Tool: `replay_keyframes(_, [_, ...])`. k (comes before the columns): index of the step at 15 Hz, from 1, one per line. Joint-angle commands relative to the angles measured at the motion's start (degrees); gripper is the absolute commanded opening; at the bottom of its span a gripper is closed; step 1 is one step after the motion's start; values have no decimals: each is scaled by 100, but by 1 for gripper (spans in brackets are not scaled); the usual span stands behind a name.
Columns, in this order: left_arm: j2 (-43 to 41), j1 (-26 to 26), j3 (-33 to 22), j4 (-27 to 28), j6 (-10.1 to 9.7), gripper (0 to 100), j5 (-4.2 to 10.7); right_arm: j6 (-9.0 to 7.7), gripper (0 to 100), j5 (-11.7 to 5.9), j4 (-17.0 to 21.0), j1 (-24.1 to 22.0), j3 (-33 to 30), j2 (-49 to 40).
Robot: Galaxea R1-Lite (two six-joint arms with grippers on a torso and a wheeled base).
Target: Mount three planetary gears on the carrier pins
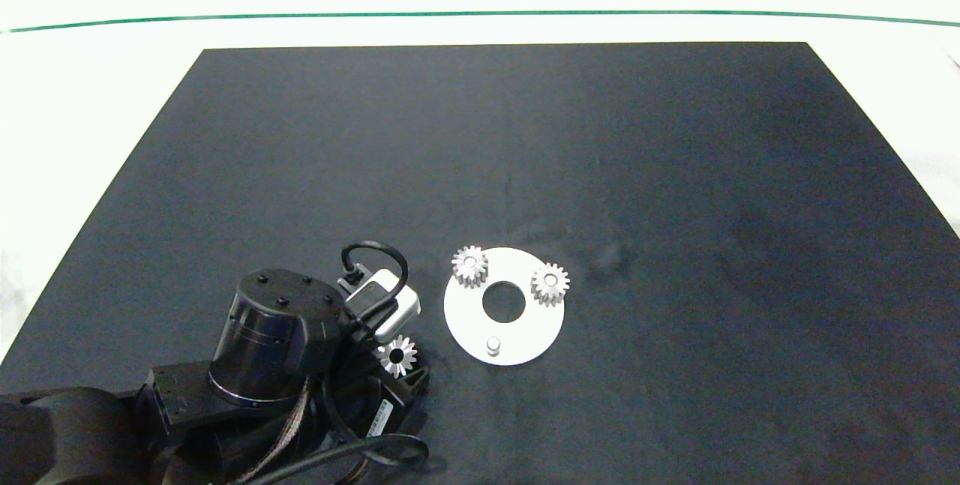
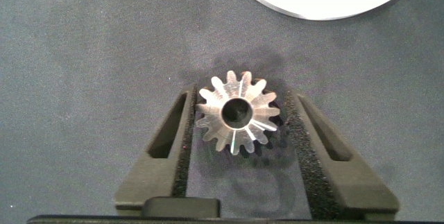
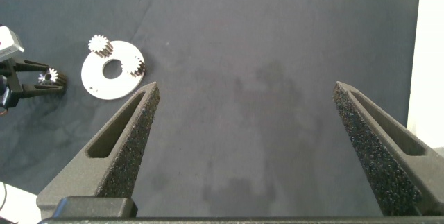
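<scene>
The left pincer [image 1: 401, 365] grips a gear [image 2: 238, 112] beside the disc [image 1: 525, 339]; two gears [image 1: 470, 265] sit on pins, one pin [image 1: 493, 345] bare. The right pincer [image 3: 246, 148] gapes open.

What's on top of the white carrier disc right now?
Two planetary gears sit on pins on the disc; the third pin stands bare. The pins under those gears are mostly hidden.

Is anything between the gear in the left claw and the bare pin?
Nothing visible: only bare mat and the disc's edge lie between the gear in the left claw and the free pin; the seated gears sit across the disc.
</scene>
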Motion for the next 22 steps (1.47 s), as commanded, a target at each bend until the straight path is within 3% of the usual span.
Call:
replay_keyframes(1, [-3, -4, 3, -13, 8, 41, 8, -3, 100, -12, 18, 0, 0, 15])
replay_keyframes(7, [-21, 5, 56, -40, -19, 29, 8, -11, 100, -12, 18, 0, 9, 15])
replay_keyframes(10, [-65, -4, -366, 13, 104, 25, -9, -11, 100, -21, 18, 0, 9, 6])
replay_keyframes(11, [-65, -22, -524, 57, 227, 25, -9, -11, 100, -30, 18, 0, 9, 6])
replay_keyframes(13, [-109, -48, -885, 400, 526, 25, -9, -20, 100, -38, 10, 0, -9, -29])
replay_keyframes(15, [-223, -154, -1183, 769, 526, 25, -9, -82, 100, -38, 10, -9, -18, -55])
replay_keyframes(18, [-583, -751, -1561, 1613, 535, 25, -9, -152, 100, -38, 10, -9, 0, -64])
replay_keyframes(22, [-478, -1243, -1834, 1788, 544, 25, -1, -161, 100, -38, 10, -9, 9, -64])
